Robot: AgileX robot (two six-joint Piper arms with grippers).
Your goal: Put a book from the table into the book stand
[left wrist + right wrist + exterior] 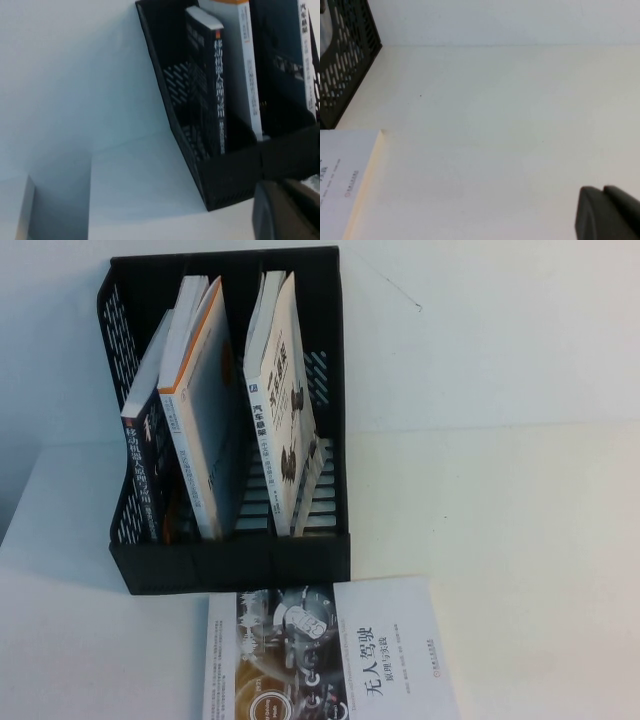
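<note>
Your book (285, 405) stands upright in the stand's (240, 560) right compartment, half-dark book (330, 655) flat on worktop (520, 540), left gripper (287, 212) near stand, right gripper (607, 212) over worktop, both jaws shut on nothing.

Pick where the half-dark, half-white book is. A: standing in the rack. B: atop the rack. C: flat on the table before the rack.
C: the book lies flat on the table before the rack; the left gripper and right gripper show only as dark edges in their wrist views.
</note>
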